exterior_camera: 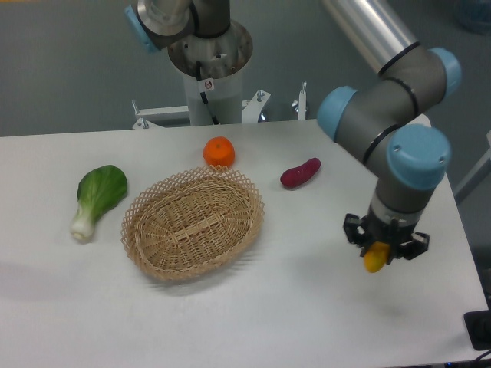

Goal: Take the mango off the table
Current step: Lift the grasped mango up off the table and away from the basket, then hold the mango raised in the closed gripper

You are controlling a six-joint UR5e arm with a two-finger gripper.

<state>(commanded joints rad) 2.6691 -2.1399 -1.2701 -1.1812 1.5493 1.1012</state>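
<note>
Over at the lower right of the frame the end effector (381, 251) points straight down, and the mango (374, 258) sits right in it, only its yellow-orange lower end poking out beneath the fingers, so the fruit lies directly under the wrist rather than off to any side. The fingers are closed on it from either flank; the mango seems to hang with its long axis roughly vertical, though most of its length is hidden by the wrist and I can't be sure of the tilt. A soft shadow falls on the table (322, 307) to the lower left of the fruit, which I take to mean it is already clear of the surface (how far up, I cannot say). The table is flat, white and bare around this spot, so there is room on all sides of the lifted fruit. Everything else lies off to the left: the purple sweet potato (300, 173) near the upper middle, the orange (219, 152) beyond it, the wicker basket (192, 222) at centre, and the leafy green (97, 198) far left. In my judgement the grasp is made and the fruit is already lifted and being carried to the right.
</note>
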